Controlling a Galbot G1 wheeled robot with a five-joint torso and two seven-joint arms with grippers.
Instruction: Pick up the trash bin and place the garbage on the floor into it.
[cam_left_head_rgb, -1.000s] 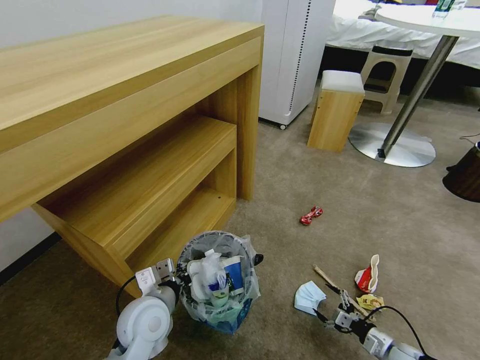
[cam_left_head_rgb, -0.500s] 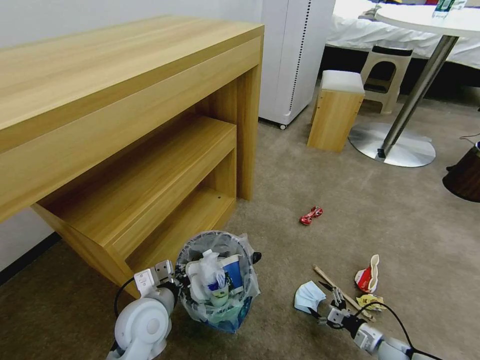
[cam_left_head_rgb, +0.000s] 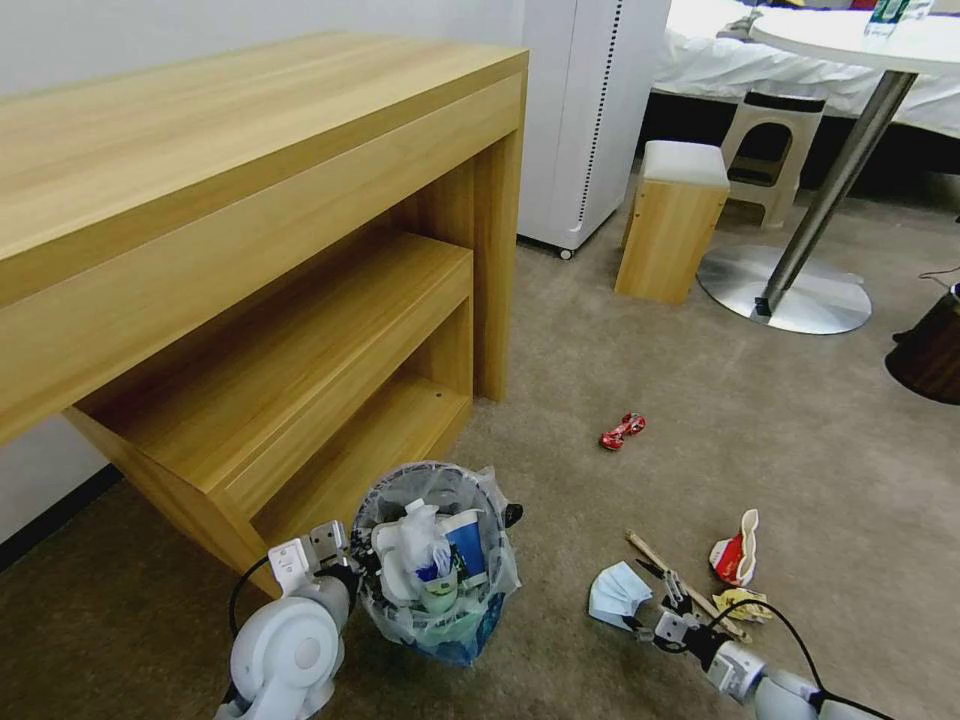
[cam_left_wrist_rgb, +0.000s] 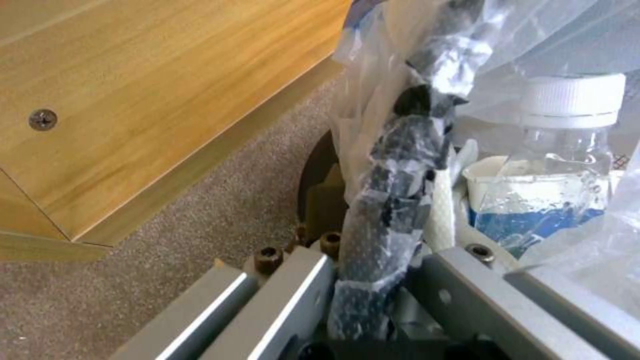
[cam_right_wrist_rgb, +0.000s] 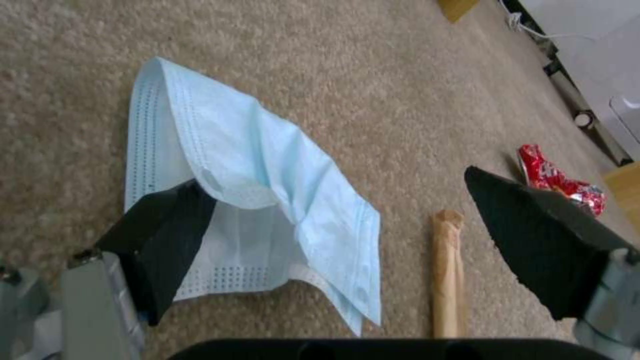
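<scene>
- The beige short-pile carpet floor (cam_left_head_rgb: 620, 360) carries everything here. A long light-wood desk with a lower shelf (cam_left_head_rgb: 250, 250) stands along its wall side, and the litter lies scattered on the open stretch past the desk's end.
- The small round dark wire trash bin (cam_left_head_rgb: 440, 560), lined with a crinkly clear plastic bag showing blue print, sits just off the desk's near corner leg. It is stuffed with white tissue, a blue-and-white paper cup and a clear plastic bottle with a white cap (cam_left_wrist_rgb: 567, 130).
- The left gripper (cam_left_head_rgb: 345, 560) is against the bin's desk-side rim — its grey fingers (cam_left_wrist_rgb: 293, 300) are clamped on the bag-wrapped rim wire, which passes between them.
- The right gripper (cam_left_head_rgb: 650, 605) is low over the carpet with its black pads (cam_right_wrist_rgb: 533, 240) spread wide; one pad touches the folded pale-blue face mask (cam_right_wrist_rgb: 253, 210), the other stands past the wooden stick.
- That slim wooden stick (cam_right_wrist_rgb: 448, 280) lies just beside the mask.
- A crushed red-and-white paper cup (cam_left_head_rgb: 737, 550) and a crumpled yellow wrapper (cam_left_head_rgb: 742, 603) lie near the stick's other side.
- A small red wrapper (cam_left_head_rgb: 622, 431) lies apart, farther out on the carpet — between the litter and the little wood-sided stool (cam_left_head_rgb: 675, 220).
</scene>
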